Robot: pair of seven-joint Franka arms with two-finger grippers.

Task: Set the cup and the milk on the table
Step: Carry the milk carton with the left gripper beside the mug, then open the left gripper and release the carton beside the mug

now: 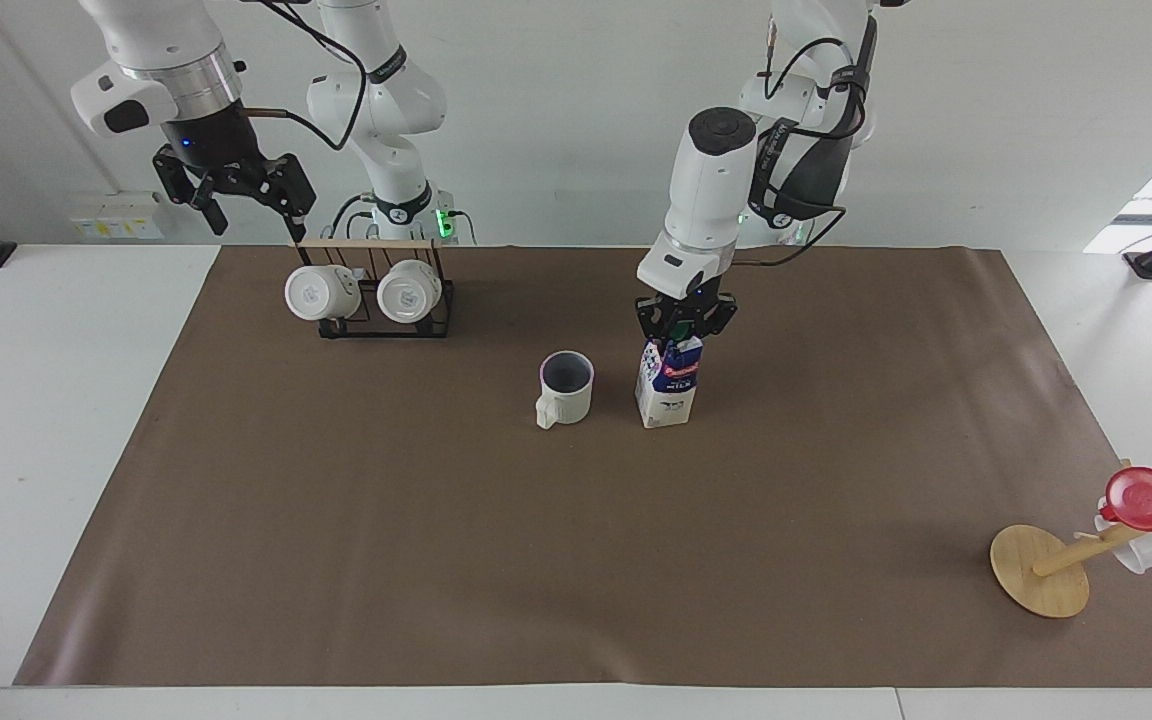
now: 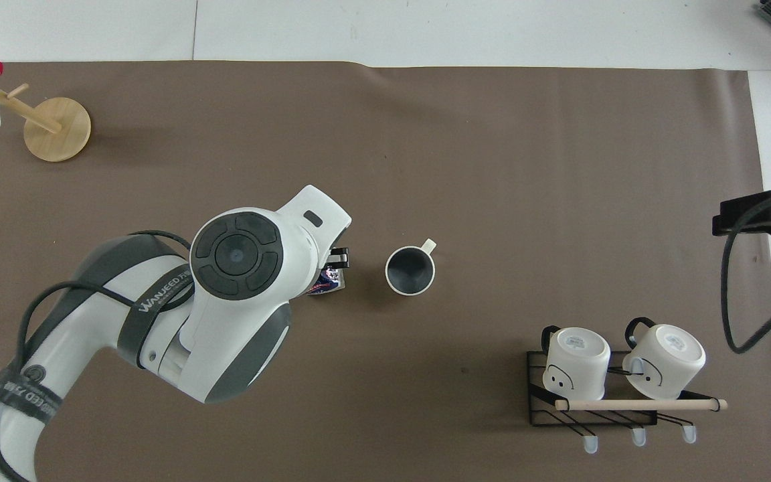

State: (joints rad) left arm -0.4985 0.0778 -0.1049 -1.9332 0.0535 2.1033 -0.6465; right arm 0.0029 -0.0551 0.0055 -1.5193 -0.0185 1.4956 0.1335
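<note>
Here the left end effector (image 1: 684,328) seems to be letting go of the upright milk (image 1: 667,385) beside the cup (image 1: 566,387); right end effector (image 1: 236,195) spread.

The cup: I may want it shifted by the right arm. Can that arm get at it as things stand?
Probably yes. The cup stands alone beside the milk; the right gripper, open, hangs off to one side of the mug rack, nothing between.

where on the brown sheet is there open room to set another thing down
Widest bare stretch: the brown sheet farther from the robots than the cup and milk, up to the wooden stand. Crowded: around the left gripper on the milk, and by the mug rack.
</note>
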